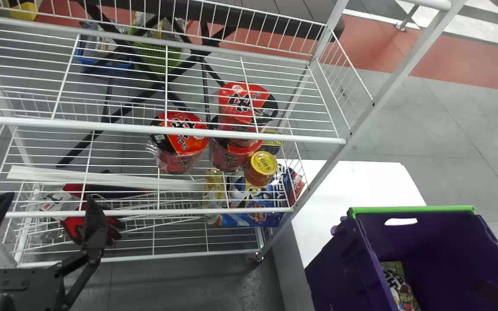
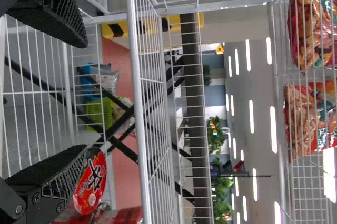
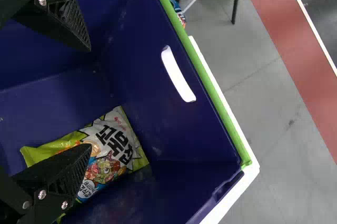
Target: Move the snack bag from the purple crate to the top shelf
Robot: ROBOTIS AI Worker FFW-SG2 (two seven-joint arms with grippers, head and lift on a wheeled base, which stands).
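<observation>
Fingers (image 3: 66, 174) wide apart, empty, on right gripper (image 3: 89, 98) and left gripper (image 1: 50, 198); snack bag (image 1: 399, 287), my head view's four o'clock, may slip if I pinch only its edge.

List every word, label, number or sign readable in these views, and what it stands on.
None can be quoted with certainty.
Snack bag in the purple crate: large dark Korean lettering, turned sideways, not surely readable.
Red tubs: bold black characters on the lids, too blurred.
Yellow-lidded jar: lid print too small.
Blue box: lettering partly covered, unreadable.
</observation>
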